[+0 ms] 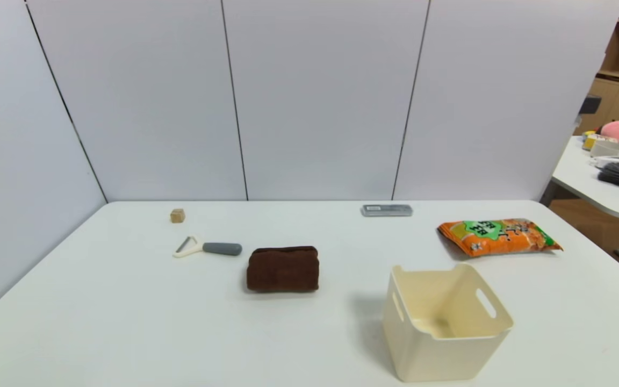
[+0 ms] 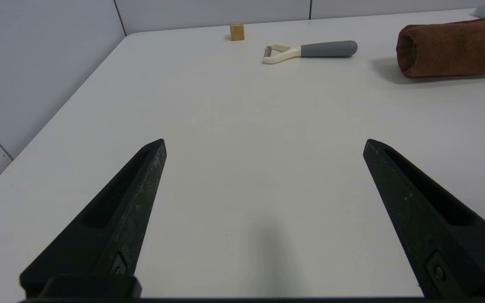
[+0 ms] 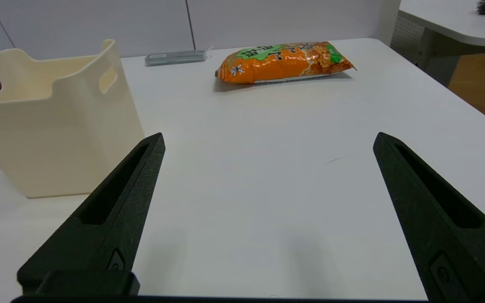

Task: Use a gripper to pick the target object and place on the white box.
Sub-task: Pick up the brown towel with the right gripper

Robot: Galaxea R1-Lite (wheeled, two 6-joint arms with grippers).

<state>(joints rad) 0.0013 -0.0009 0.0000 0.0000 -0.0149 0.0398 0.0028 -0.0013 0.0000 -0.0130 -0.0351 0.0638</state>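
left gripper: over the table, jaws wide apart
right gripper: over the table near the bin, jaws wide apart
towel: left of the bin

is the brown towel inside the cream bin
No, the brown towel lies on the white table, to the left of the cream bin in the head view.
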